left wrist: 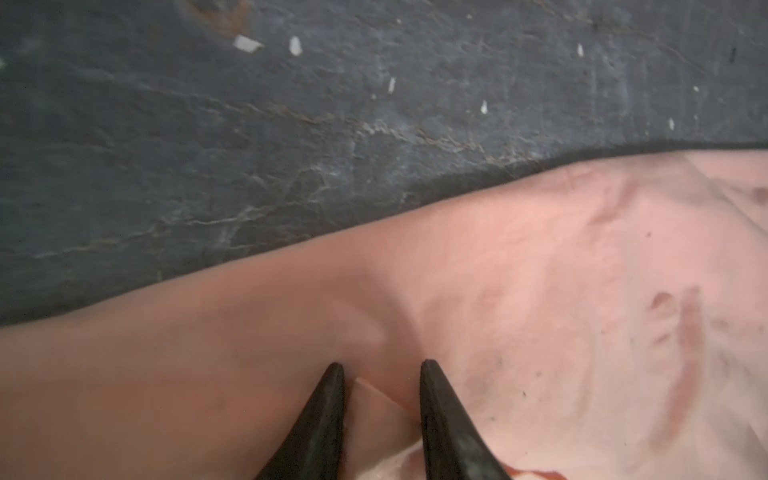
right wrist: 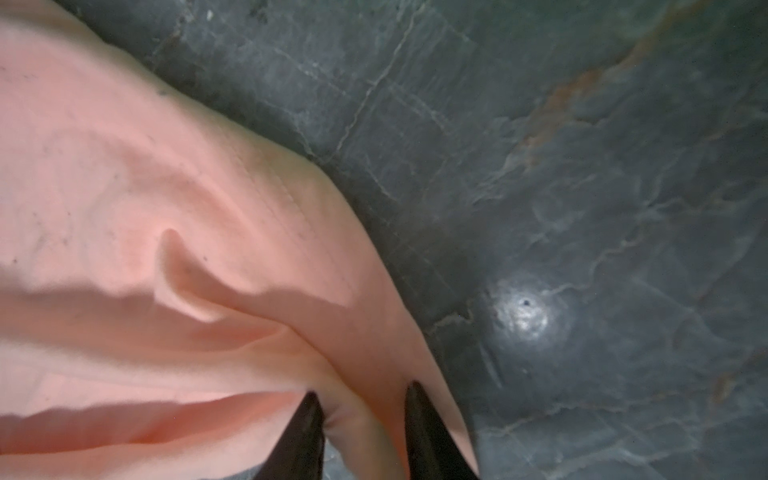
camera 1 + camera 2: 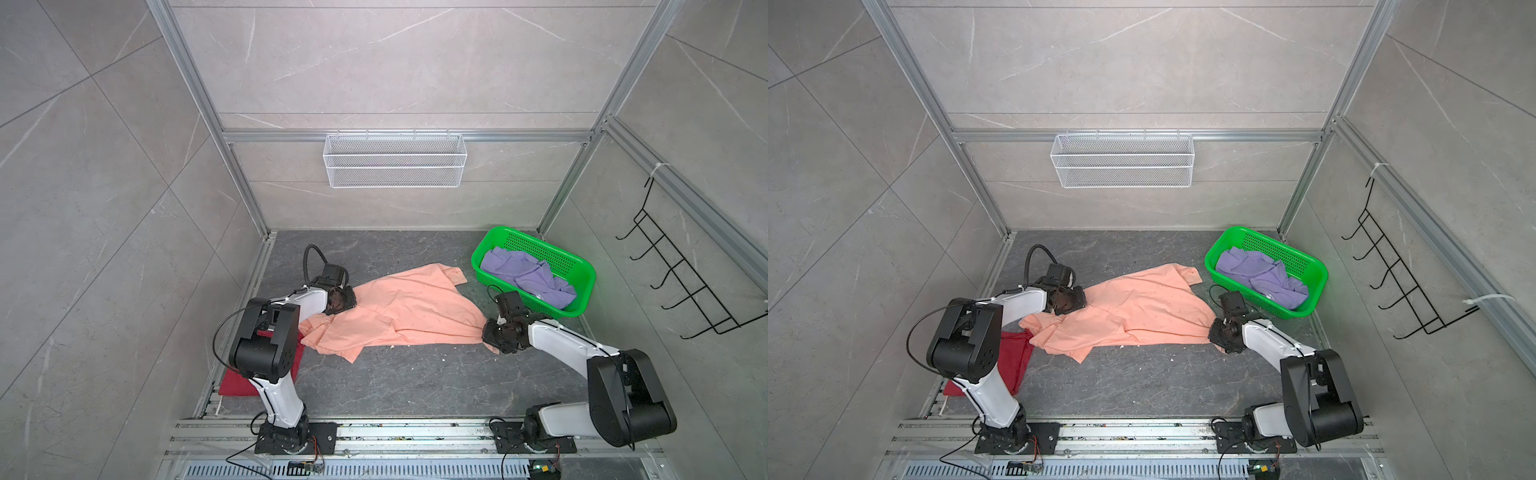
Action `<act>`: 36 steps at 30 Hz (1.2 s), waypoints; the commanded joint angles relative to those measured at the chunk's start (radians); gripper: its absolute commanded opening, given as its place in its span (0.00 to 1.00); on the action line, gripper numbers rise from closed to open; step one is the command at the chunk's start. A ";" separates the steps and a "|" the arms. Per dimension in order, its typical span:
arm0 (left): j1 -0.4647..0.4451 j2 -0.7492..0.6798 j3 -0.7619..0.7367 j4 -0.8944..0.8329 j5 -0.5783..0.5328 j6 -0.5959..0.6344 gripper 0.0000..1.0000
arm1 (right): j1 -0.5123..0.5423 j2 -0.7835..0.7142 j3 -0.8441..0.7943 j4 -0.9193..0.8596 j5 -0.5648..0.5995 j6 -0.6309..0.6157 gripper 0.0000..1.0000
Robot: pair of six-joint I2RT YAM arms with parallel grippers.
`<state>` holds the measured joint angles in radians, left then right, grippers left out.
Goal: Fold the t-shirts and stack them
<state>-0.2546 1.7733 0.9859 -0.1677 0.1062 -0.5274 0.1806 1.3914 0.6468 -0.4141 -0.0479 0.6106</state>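
Crumpled peach tee [image 3: 407,307] on veined slate [image 3: 415,382], right jaws pinching hem, left jaws unclear whether gripping

In both top views the left arm [image 3: 266,345] covers much of the dark red t-shirt [image 3: 1013,361] lying just beside the peach-orange t-shirt [image 3: 407,307]. The left tool [image 1: 381,363] and right tool [image 2: 362,387] are cut off by the wrist views' edges. Whether the left one pinches the peach-orange cloth is unclear.
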 commanded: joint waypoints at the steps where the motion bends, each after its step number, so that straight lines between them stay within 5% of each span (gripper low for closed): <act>1: -0.002 -0.052 -0.014 0.039 0.122 -0.035 0.28 | -0.007 -0.002 -0.016 -0.034 0.025 0.011 0.35; 13: -0.003 -0.153 -0.040 0.024 0.095 -0.034 0.00 | -0.007 0.001 -0.021 -0.025 0.020 0.013 0.35; 17: -0.003 -0.171 -0.042 0.009 0.075 -0.026 0.00 | -0.008 -0.013 -0.017 -0.037 0.030 0.011 0.36; 23: -0.002 -0.237 -0.033 -0.037 0.001 0.006 0.00 | -0.016 -0.101 0.014 -0.115 0.055 0.026 0.61; 36: 0.002 -0.349 -0.010 -0.088 -0.234 0.055 0.00 | -0.024 -0.304 -0.075 -0.207 0.000 0.183 0.62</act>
<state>-0.2554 1.4609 0.9531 -0.2253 -0.0406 -0.5037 0.1585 1.1168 0.6033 -0.5850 -0.0227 0.7254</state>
